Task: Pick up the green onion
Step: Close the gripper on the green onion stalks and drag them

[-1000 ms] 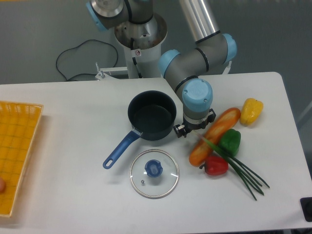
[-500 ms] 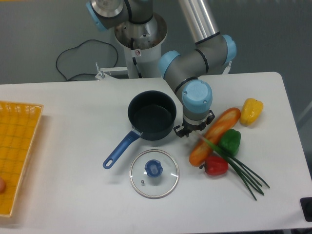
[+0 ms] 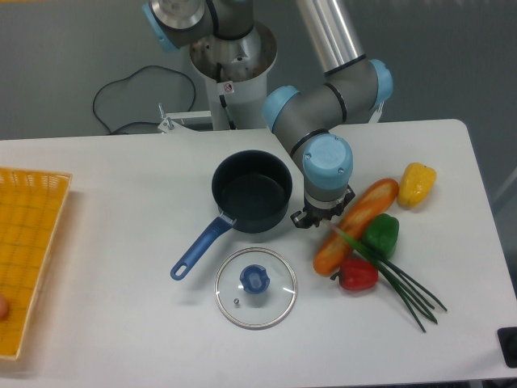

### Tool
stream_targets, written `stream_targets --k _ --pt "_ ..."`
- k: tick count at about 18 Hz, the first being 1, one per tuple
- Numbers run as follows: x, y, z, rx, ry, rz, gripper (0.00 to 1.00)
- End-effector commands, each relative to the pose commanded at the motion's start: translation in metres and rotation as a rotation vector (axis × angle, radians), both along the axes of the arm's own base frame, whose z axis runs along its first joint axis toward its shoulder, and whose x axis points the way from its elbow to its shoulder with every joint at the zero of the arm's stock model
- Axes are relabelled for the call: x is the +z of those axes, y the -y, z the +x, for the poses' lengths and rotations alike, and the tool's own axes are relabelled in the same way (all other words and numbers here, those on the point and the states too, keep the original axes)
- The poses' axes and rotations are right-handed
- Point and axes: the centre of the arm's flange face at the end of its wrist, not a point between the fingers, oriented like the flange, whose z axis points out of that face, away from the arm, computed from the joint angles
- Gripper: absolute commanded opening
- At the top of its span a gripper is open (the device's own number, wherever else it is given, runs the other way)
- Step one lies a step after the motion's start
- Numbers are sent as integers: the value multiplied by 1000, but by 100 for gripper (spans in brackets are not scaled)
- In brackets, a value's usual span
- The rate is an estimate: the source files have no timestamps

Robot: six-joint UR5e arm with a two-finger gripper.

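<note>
The green onion [image 3: 386,268] lies on the white table at the right, a thin bunch of dark green stalks. Its pale end rests across the bread loaf [image 3: 356,225] and its tips fan out toward the front right. It passes between the green bell pepper [image 3: 381,234] and the red pepper [image 3: 358,275]. My gripper [image 3: 313,217] hangs under the blue wrist cap, just left of the loaf and the onion's pale end. Its fingers are mostly hidden by the wrist, so their state does not show.
A dark pot [image 3: 252,191] with a blue handle stands left of the gripper. Its glass lid [image 3: 255,287] lies in front of it. A yellow pepper [image 3: 417,183] sits at the far right. A yellow basket [image 3: 24,259] is at the left edge.
The wrist has not shifted to the side. The vegetables have not moved.
</note>
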Motion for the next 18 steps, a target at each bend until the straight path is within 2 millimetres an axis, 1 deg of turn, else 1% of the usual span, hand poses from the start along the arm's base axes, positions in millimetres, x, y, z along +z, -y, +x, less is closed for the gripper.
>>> stream_targets --k 2,5,9,12,13,15,17,18 --pt "3 -1 -1 6 -5 5 17" --pt "8 -2 0 5 -12 9 9" --pt "16 -3 -4 6 -25 17 6" --pt "34 -1 -10 14 -51 30 5" --pt "36 1 -12 18 -52 31 5" --pt "46 2 -12 18 -68 43 5" --pt "55 3 -17 25 -81 54 5" --pt "63 2 -18 23 -92 64 5"
